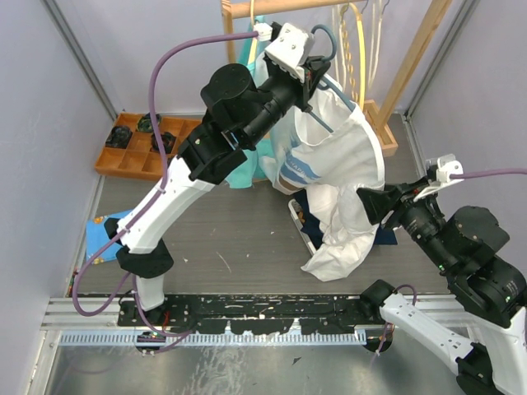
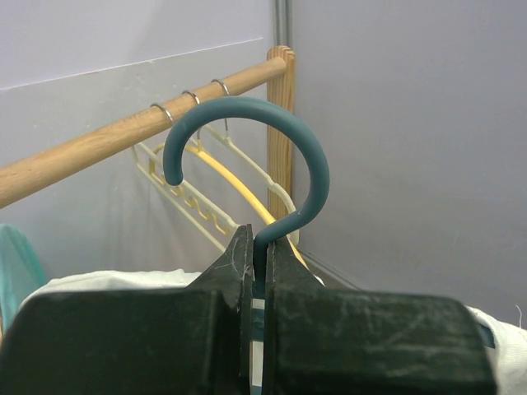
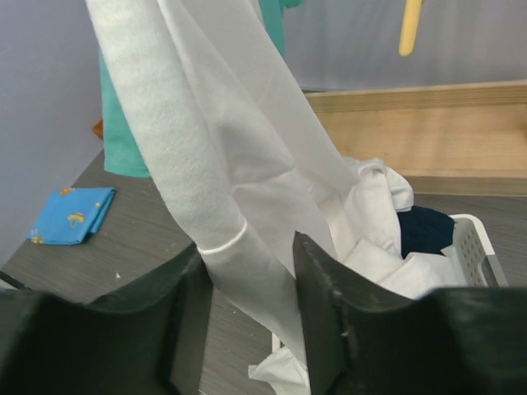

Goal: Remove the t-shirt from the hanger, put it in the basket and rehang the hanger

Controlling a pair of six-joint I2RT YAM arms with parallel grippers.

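Observation:
A white t-shirt (image 1: 350,173) hangs from a teal hanger (image 1: 323,122), its lower part draped down into a basket. My left gripper (image 1: 315,72) is shut on the neck of the hanger's hook (image 2: 280,115), just below the curve; in the left wrist view (image 2: 262,239) the hook stands free in front of the wooden rod (image 2: 107,140), not on it. My right gripper (image 1: 372,202) sits at the shirt's right side. In the right wrist view its jaws (image 3: 251,255) stand apart with a hanging fold of the shirt (image 3: 222,164) between them.
A wooden rack (image 1: 412,62) holds cream and yellow hangers (image 1: 358,41). A teal garment (image 1: 247,169) hangs behind my left arm. A white basket (image 3: 473,247) with dark clothing lies under the shirt. An orange compartment tray (image 1: 140,152) is far left, a blue cloth (image 1: 103,234) near left.

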